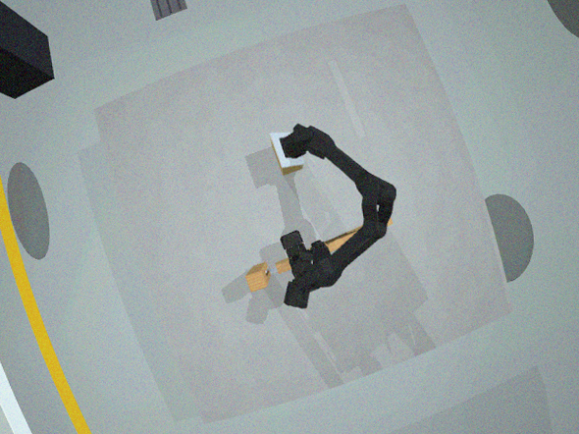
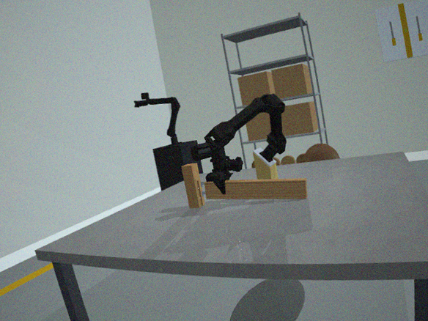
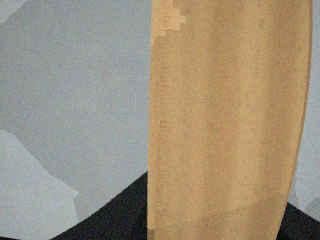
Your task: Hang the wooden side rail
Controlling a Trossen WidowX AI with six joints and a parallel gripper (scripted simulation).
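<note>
The wooden side rail stands on its long edge, its near end close to the upright headboard post. A narrow gap with pale steel hooks lies between rail end and post, level with the slot. Whether the hooks sit on the pins is too small to tell. The far end is low at the table; its contact is unclear. My gripper is shut on the rail near its hook end, pointing down. In the wrist view the rail fills the space between the dark fingers.
The arm rises from a yellow block with a white top behind the rail. The grey table carries all this. Behind it stand a dark box with another black arm, and a shelf with cartons.
</note>
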